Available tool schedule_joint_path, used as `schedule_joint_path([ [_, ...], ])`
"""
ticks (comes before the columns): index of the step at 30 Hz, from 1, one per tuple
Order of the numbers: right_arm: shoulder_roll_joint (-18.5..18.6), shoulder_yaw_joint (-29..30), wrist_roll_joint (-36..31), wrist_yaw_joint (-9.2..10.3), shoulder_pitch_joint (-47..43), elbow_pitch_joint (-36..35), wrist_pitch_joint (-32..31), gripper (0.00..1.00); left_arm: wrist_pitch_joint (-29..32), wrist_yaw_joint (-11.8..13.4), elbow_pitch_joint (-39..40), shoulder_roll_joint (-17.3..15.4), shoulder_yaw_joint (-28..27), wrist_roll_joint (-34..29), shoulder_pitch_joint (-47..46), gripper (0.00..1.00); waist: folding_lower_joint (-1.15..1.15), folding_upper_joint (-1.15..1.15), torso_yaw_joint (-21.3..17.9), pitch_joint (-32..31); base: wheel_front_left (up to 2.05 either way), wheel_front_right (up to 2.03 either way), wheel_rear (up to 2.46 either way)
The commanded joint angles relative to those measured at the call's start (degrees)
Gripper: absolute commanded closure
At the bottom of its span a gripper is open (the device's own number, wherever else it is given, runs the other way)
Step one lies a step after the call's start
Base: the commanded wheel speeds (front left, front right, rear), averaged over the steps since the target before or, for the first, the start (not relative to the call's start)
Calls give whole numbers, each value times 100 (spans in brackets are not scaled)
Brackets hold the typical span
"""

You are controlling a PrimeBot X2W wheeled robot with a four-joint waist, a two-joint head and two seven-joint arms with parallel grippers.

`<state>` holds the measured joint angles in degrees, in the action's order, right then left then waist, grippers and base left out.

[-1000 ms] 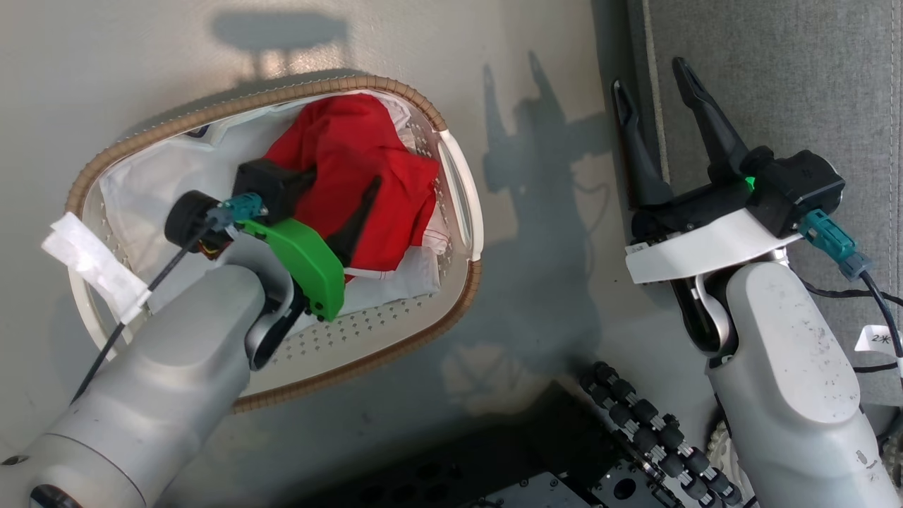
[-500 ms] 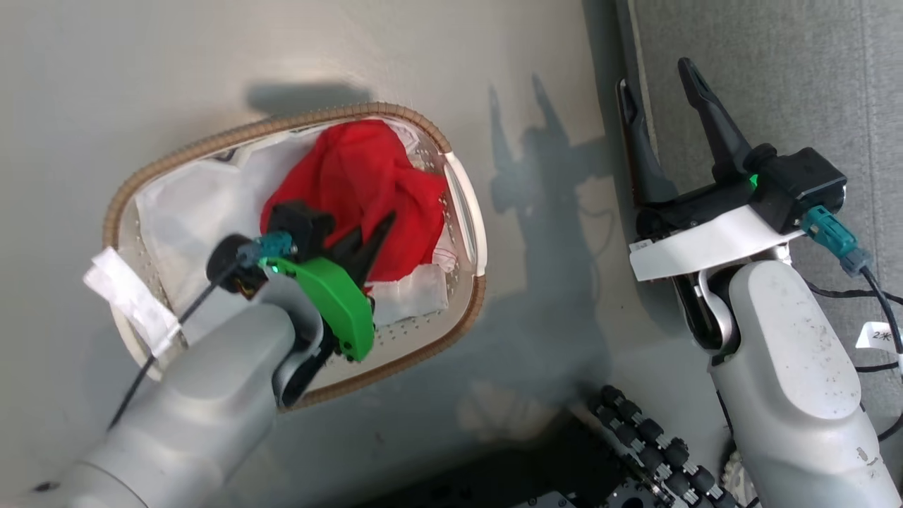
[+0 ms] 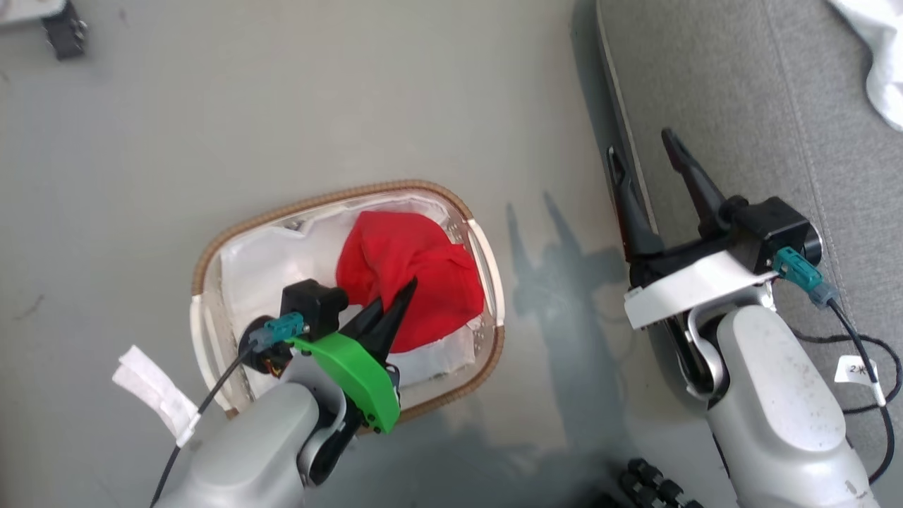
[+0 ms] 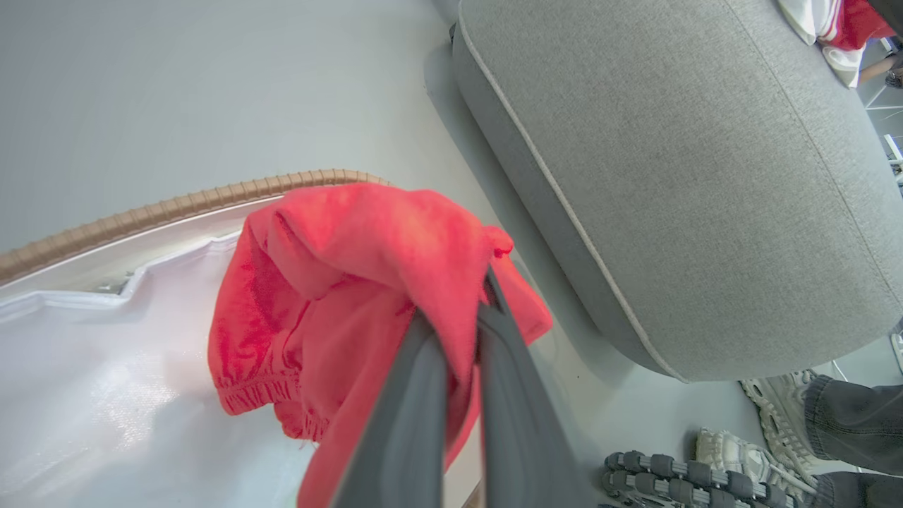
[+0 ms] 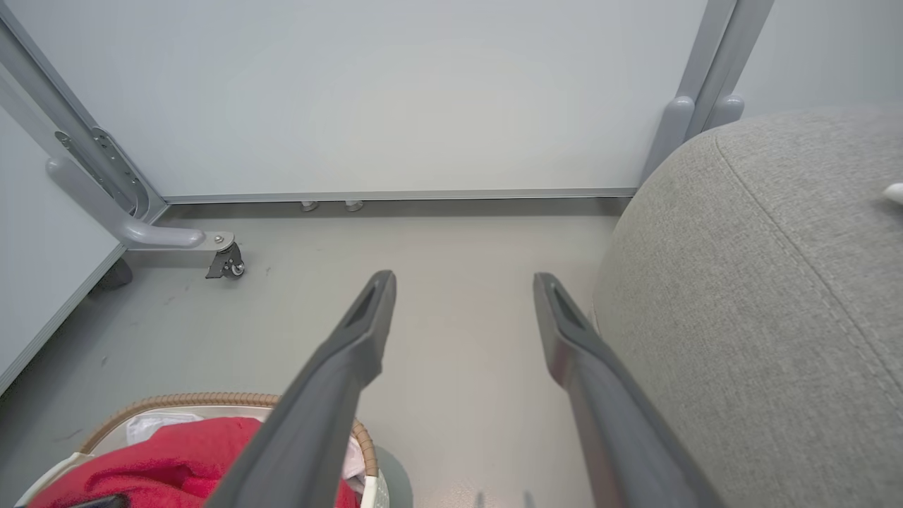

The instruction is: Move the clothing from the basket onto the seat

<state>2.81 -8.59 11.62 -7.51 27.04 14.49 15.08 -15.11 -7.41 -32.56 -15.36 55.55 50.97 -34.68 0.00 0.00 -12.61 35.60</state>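
One basket (image 3: 489,271) stands on the floor (image 3: 282,106), well apart from the one seat (image 3: 741,106), with a strip of bare floor between the basket's right handle and the seat's left edge. The basket holds two things: a white liner (image 3: 261,275) spread over its bottom and left half, and the clothing (image 3: 416,261), a single red garment bunched in the right half near the far rim.

The left gripper (image 3: 408,288) reaches in over the basket's near rim, its two fingers pressed together on a fold of the clothing. In the left wrist view the red fabric drapes over the fingertips and hangs down on both sides above the liner; whether its lower hem touches the liner cannot be told.

The right gripper (image 3: 639,141) hovers over the seat's left edge, its two fingers spread apart with nothing between them.

One white cloth (image 3: 875,56) lies at the seat's far right corner. Beside the seat's near end, two pale shoes (image 4: 776,413) of a person stand on the floor.
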Motion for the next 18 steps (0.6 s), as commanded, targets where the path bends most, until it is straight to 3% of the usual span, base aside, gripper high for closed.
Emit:
schedule_joint_path([
  [1,24,19,32,5,-187,69,11,0,-4,-15,76,46,-122,-121,227,100,0,0,418,-851,0,0,0],
  [18,26,84,55,5,-1244,318,11,0,-5,-15,1352,228,-1619,-1495,1349,100,0,0,1051,-2434,0,0,0],
])
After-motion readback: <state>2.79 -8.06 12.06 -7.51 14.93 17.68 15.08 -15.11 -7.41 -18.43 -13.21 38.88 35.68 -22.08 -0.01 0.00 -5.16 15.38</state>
